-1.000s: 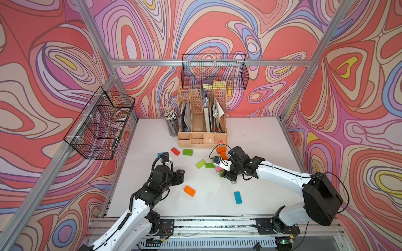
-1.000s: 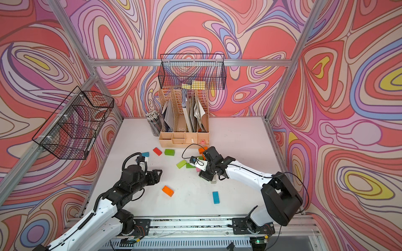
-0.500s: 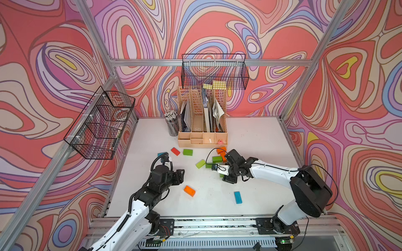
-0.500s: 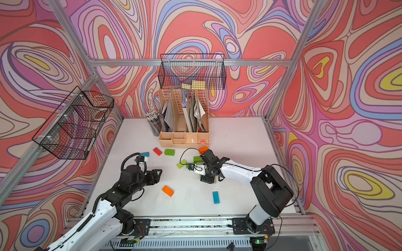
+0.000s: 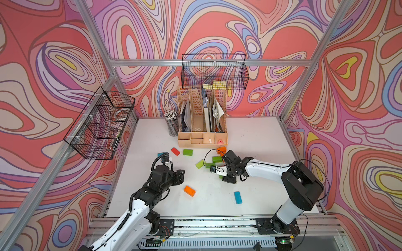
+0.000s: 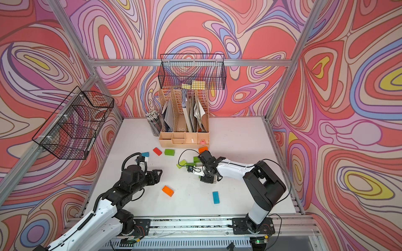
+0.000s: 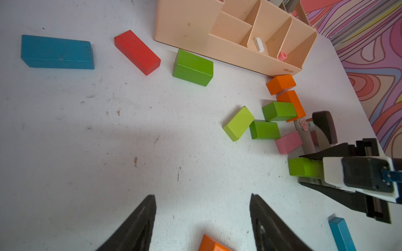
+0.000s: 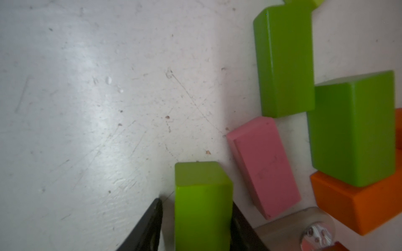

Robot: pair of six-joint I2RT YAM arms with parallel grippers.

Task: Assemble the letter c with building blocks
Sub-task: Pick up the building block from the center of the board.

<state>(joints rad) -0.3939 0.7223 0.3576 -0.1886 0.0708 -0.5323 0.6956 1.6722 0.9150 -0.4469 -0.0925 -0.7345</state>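
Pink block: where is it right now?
In the right wrist view, the pink block lies on the table beside the green block between the right gripper's jaws, near the stapler.

Building blocks [image 7: 192, 67] smooth, satin-painted; table [image 7: 87, 130] matt, scuffed; organiser [image 7: 185, 26] plastic

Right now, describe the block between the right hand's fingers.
Find the beige organiser at the back. Blocks cluster by its right front corner. Beyond the pink block, one green block lies apart from the other greens, between the right hand's fingers.
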